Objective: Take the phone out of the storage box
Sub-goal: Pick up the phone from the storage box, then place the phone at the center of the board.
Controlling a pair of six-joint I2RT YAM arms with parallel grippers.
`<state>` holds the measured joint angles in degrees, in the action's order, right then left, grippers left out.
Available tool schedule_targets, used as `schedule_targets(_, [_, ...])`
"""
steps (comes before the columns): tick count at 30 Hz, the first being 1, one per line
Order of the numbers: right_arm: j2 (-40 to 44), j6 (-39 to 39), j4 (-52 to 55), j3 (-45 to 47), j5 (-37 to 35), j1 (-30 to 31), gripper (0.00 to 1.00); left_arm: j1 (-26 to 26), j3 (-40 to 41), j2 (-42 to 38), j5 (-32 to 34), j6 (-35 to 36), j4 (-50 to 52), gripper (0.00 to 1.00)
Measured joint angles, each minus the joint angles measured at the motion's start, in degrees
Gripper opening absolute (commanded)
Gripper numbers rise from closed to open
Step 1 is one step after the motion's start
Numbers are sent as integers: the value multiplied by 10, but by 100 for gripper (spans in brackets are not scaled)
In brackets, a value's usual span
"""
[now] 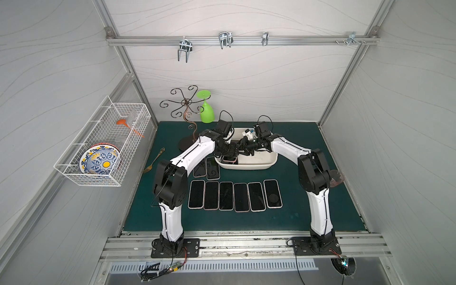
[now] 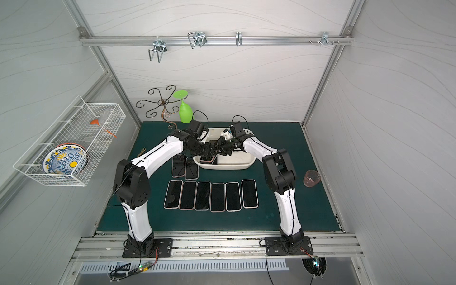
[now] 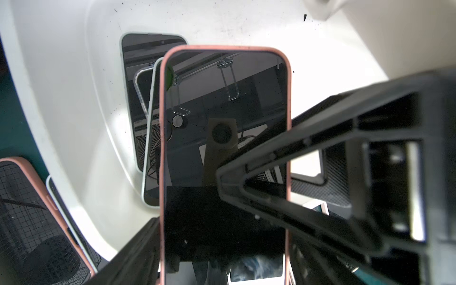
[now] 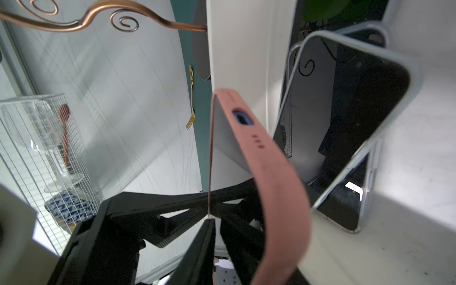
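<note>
Item: pink-cased phone (image 3: 222,111), dark screen, one of several in the storage box (image 1: 270,161)
Location: raised at a tilt over the box's left near corner, above a mint-cased phone (image 3: 151,153) and others on the box floor; not yet past the rim
Left gripper (image 3: 222,237): jaws wide, pressed on the phone's two long edges near its lower end
Right gripper (image 4: 214,222): jaws drawn narrow across the phone's thickness, one finger (image 3: 308,128) flat on the screen; I read this as a pinch, though the rear contact is hidden
Phone to jaws: between both pairs at once, the two grips just beside each other
Step in hand: handover inside the box, as I judge it
Handling note: I'd confirm the right pinch is firm before freeing the left jaws, then lift straight up clear of the rim without dragging the phones beneath
Set-down: green surface (image 1: 308,209), near the row of six phones (image 1: 234,196)
</note>
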<state>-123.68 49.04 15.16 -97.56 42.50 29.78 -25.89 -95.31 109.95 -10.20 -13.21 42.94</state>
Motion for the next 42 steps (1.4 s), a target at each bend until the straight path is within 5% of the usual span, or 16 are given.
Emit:
schedule_targets(3, [5,-4,3,0,7,0,18,0,6,-3,-13,-13,-5,30])
schedule_targets(6, [18,-10,3,6,19,-7,9,3,7,-14,-36,-24,-8,62])
schedule_targets(8, [41,-17,6,17,22,-13,5,3,7,-24,-49,-31,-12,72])
schedule_targets(15, [139,-89,75,47,35,-52,4,-9,-4,-64,-115,-58,-41,91])
schedule_targets(29, [322,-379,374,106,28,-369,4,58,-26,-144,-168,-83,-52,94])
schedule_targets(42, [123,-501,495,33,-149,-296,0,97,21,-169,-173,-49,-23,93])
